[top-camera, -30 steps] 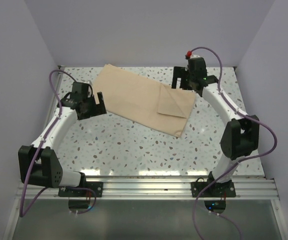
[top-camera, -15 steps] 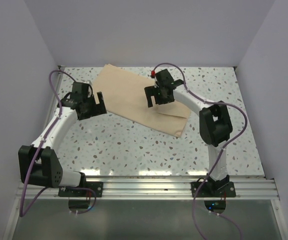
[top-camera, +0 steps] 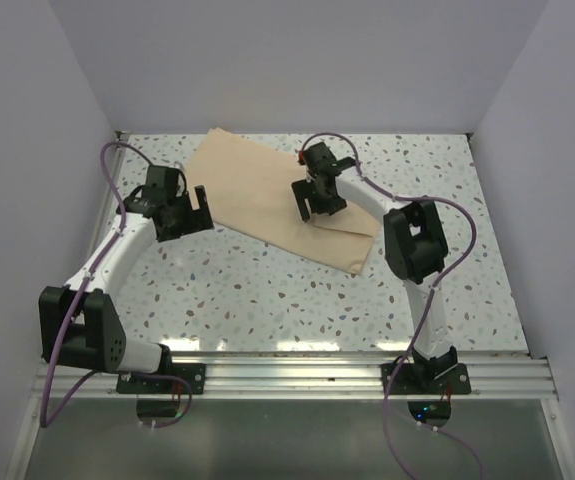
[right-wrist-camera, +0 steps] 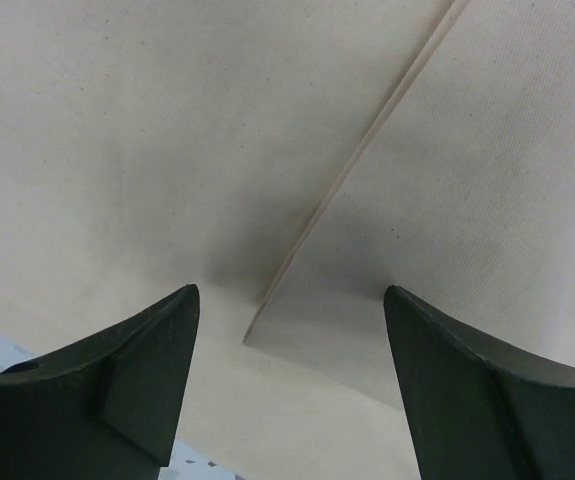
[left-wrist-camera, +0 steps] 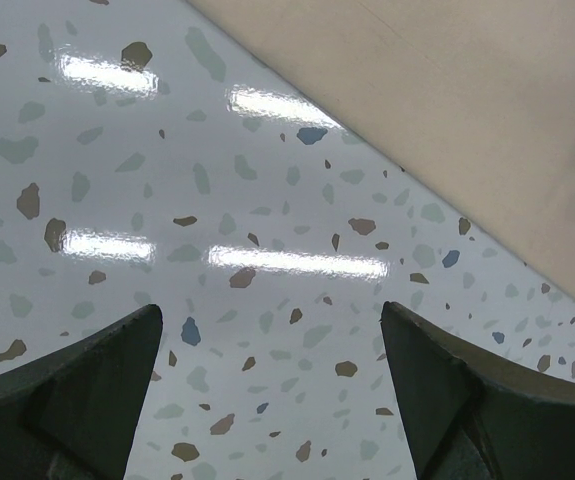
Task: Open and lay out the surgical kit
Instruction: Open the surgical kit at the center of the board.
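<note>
The surgical kit is a tan cloth wrap [top-camera: 267, 195], folded shut and lying flat at the back middle of the speckled table. A smaller folded flap [top-camera: 352, 215] lies on its right end. The steel tray and instruments are hidden. My right gripper [top-camera: 311, 205] is open and hovers over the wrap; in the right wrist view the flap's corner [right-wrist-camera: 249, 336] lies between its fingers [right-wrist-camera: 137, 385]. My left gripper [top-camera: 199, 205] is open and empty over bare table just left of the wrap, whose edge [left-wrist-camera: 447, 110] crosses the top right of the left wrist view.
Lilac walls close the table at the back and both sides. An aluminium rail [top-camera: 297, 372] with both arm bases runs along the near edge. The right arm's elbow [top-camera: 412, 245] stands up just right of the wrap.
My right arm has swung left from the back right corner onto the wrap and lowered over the flap's corner. The left arm has barely moved.
</note>
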`<state>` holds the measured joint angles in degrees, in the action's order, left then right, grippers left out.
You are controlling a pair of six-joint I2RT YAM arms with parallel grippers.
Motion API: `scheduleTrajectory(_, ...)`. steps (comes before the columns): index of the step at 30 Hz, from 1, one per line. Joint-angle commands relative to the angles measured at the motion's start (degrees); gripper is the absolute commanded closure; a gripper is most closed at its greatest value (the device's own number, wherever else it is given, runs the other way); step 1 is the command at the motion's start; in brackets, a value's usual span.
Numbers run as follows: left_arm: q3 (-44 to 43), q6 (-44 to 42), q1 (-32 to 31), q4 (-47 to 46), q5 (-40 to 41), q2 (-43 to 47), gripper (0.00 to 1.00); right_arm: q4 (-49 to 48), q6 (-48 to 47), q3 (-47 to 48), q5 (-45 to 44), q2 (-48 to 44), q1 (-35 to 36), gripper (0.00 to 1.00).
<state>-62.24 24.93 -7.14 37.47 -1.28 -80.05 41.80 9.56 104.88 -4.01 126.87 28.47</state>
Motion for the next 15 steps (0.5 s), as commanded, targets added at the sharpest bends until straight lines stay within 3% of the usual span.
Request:
scheduleTrajectory(1,0.19,0.82,0.28,-2.23,-0.3,-0.37,0.06,1.62,-1.21,-0.99,-1.44,-2.24,0.8,0.23)
scheduleTrajectory(3,0.27,0.82,0.37,-2.49,-0.48,-0.63,0.06,1.7,-1.12,-2.13,-1.44,-2.24,0.97,0.33)
scheduleTrajectory(8,-0.16,0.47,0.37,-2.58,-0.66,-0.98,0.06,2.23,-0.86,-2.75,-1.17,-1.19,1.24,0.7)
scheduleTrajectory(15,-0.78,0.12,0.37,-2.05,-0.65,-0.98,0.05,3.11,-1.21,-1.96,-1.88,-1.1,1.24,0.89)
